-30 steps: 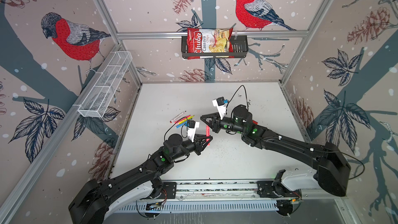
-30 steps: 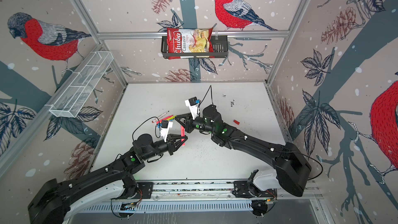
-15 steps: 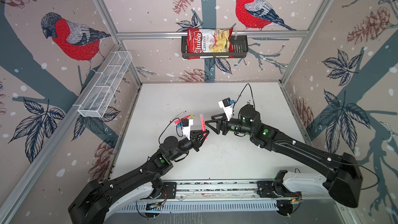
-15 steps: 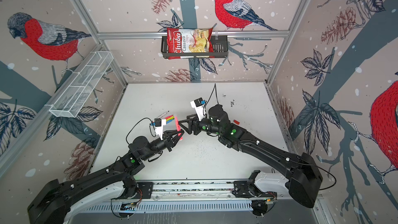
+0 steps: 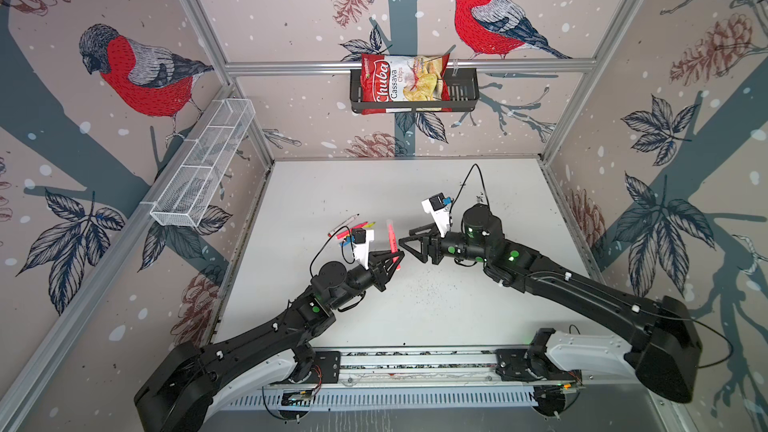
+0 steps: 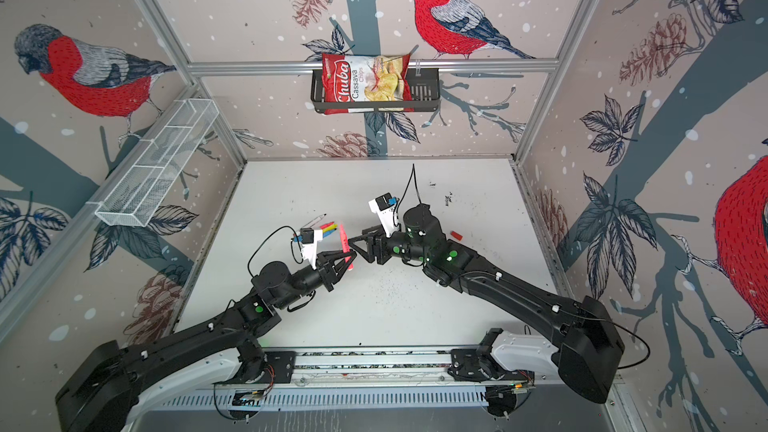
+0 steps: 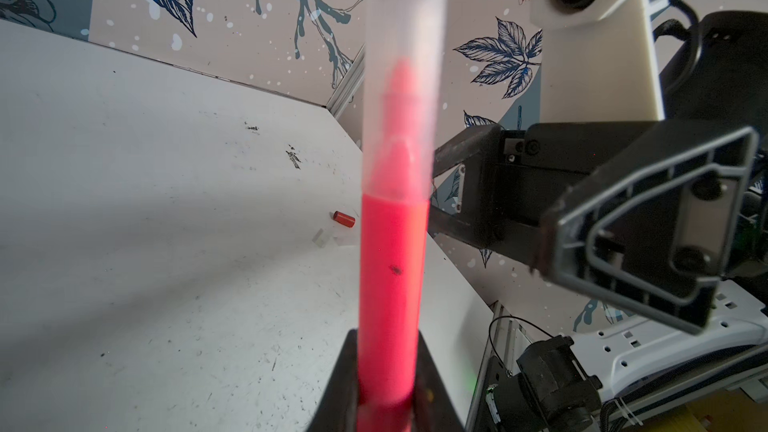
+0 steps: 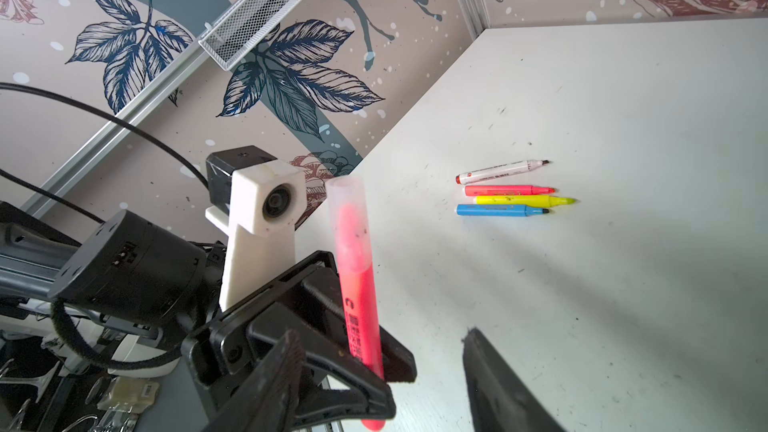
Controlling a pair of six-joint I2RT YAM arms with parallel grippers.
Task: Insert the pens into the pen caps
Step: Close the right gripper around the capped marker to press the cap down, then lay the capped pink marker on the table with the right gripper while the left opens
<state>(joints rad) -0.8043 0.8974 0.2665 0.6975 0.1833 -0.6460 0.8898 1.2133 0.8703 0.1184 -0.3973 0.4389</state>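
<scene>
Left end effector [image 5: 395,258] pinches an upright pink pen [image 5: 391,233] wearing a translucent cap [image 7: 402,56]; right end effector [image 5: 409,238], spread and empty, hangs just right of it.

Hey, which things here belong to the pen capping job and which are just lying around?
Job: capped pink pen in left gripper; white pen; loose pink pen; yellow pen; blue pen; red cap; clear cap beside it.
Not job: chips bag; black basket; wire tray.
</scene>
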